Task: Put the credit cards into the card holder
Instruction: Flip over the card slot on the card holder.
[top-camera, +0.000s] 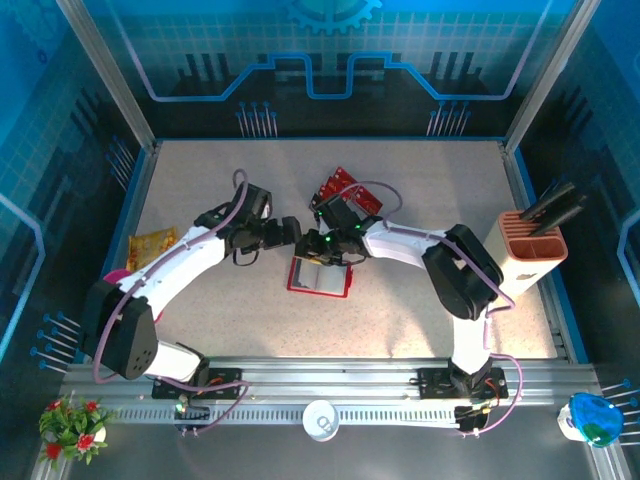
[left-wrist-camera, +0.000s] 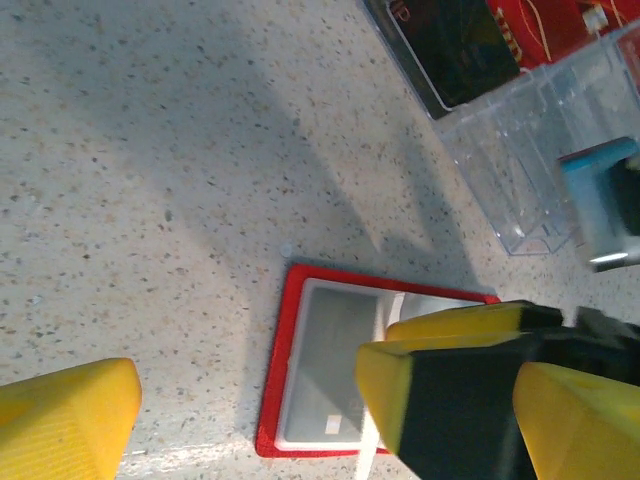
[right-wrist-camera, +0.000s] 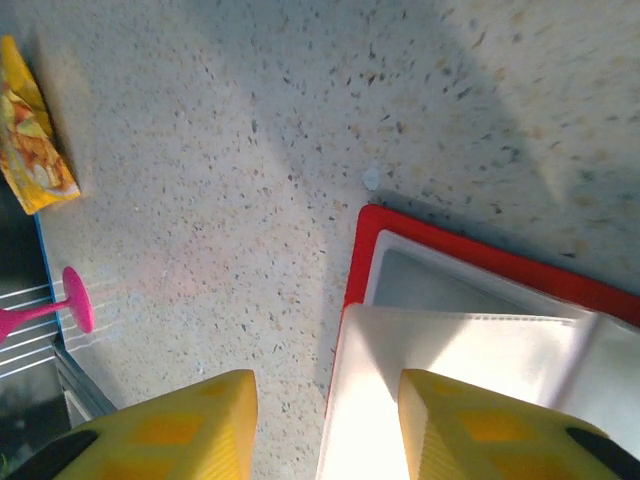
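Nearest, a white cup (top-camera: 322, 418) stands on the rail between the two arm bases. Both arms reach inward over the speckled worktop (top-camera: 400, 325) and meet above the card holder (top-camera: 322, 280), which lies open and flat around the middle of the worktop, red border out and pale clear pockets up. The left gripper (left-wrist-camera: 248, 388) hovers over the holder's left side with its yellow fingers spread wide and nothing between them. The right gripper (right-wrist-camera: 328, 390) hangs low over the same holder; its fingers stand partly apart, with bare worktop and the edge of a pale pocket flap showing in the gap, and one finger lies over that flap. To the left, near the worktop's edge, lies a yellow-orange snack packet (top-camera: 152, 246). Just beyond the holder sits a clear plastic box (left-wrist-camera: 530, 150), and the credit cards (top-camera: 350, 190) stand in it behind the grippers. Far right stands a salmon-pink box (top-camera: 532, 252) with black items.
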